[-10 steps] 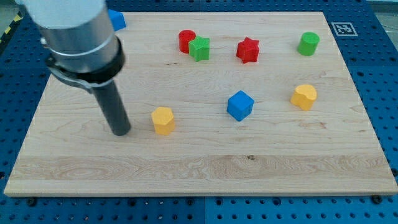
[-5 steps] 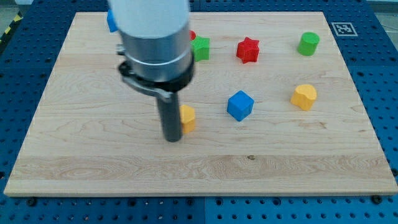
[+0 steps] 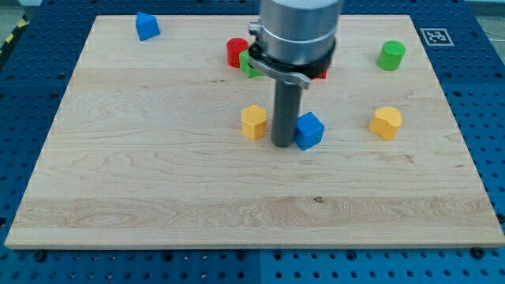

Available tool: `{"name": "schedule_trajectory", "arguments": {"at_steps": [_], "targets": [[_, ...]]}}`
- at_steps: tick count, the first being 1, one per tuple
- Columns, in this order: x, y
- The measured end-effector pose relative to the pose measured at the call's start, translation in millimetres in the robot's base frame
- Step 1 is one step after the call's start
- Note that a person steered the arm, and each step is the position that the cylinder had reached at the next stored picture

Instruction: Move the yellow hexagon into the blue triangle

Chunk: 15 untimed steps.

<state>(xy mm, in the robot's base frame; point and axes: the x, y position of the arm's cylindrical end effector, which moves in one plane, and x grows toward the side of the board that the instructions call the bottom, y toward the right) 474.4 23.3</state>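
The yellow hexagon [image 3: 253,121] lies near the board's middle. My tip [image 3: 282,145] stands just to its right, between it and the blue cube [image 3: 308,130], close to or touching both. The blue triangle [image 3: 146,25] sits far off at the view's top left corner of the board. The rod and the arm's body rise above the tip and hide part of the blocks behind.
A red cylinder [image 3: 235,51] and a green block [image 3: 249,66] show at the arm's left edge, a red block [image 3: 322,72] barely at its right. A green cylinder [image 3: 390,55] is at top right, a yellow heart-like block [image 3: 386,122] at right. The wooden board [image 3: 158,197] lies on a blue pegboard.
My tip swept from the view's left to the right, passing the yellow hexagon. The hexagon has moved right and slightly up; the tip is now on its right side.
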Motion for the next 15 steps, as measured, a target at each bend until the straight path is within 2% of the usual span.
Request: {"name": "schedule_trajectory", "arguments": {"at_steps": [2, 3, 5, 6, 8, 10, 11, 12, 13, 14, 15], "targets": [[-49, -100], [-91, -119], [-70, -81], [-102, -79], [-138, -154], [-146, -148], [-180, -156], [-190, -161], [-169, -158], [-167, -180], [-196, -190]]}}
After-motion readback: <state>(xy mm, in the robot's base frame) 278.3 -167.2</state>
